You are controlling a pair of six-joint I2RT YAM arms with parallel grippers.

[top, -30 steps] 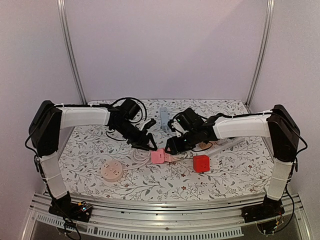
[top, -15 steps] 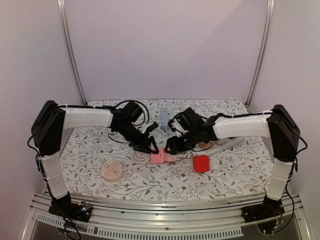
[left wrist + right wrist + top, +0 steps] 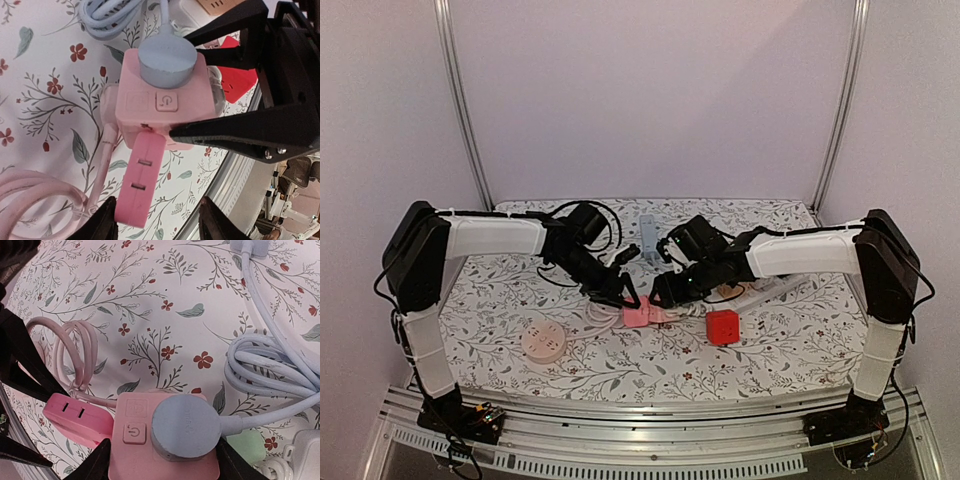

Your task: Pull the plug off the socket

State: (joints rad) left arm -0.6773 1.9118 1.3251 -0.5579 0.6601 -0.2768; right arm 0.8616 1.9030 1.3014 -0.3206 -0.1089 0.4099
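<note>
**Both claws meet at the pink socket, mid-bench**

Look first at the clutter. A red cube sits just right of the socket, with a white power strip beyond it. A round pale disc lies well apart to the left on the bench. A coil of pink cord lies beside the flat plug. A pale blue cable coil crowds the socket's right side, and a small green piece sits just beside it.

The pink socket cube carries a round grey-blue plug on its top face. That plug faces up, and its cord leaves to the right.

A flat pink plug juts from the cube's side. Its long axis lies level with the bench, and its free end points into your left claw. That claw is spread wide and holds nothing, with one finger on each side of the plug.

Your right claw is closed to the cube's width, its fingers against two opposite sides.
</note>
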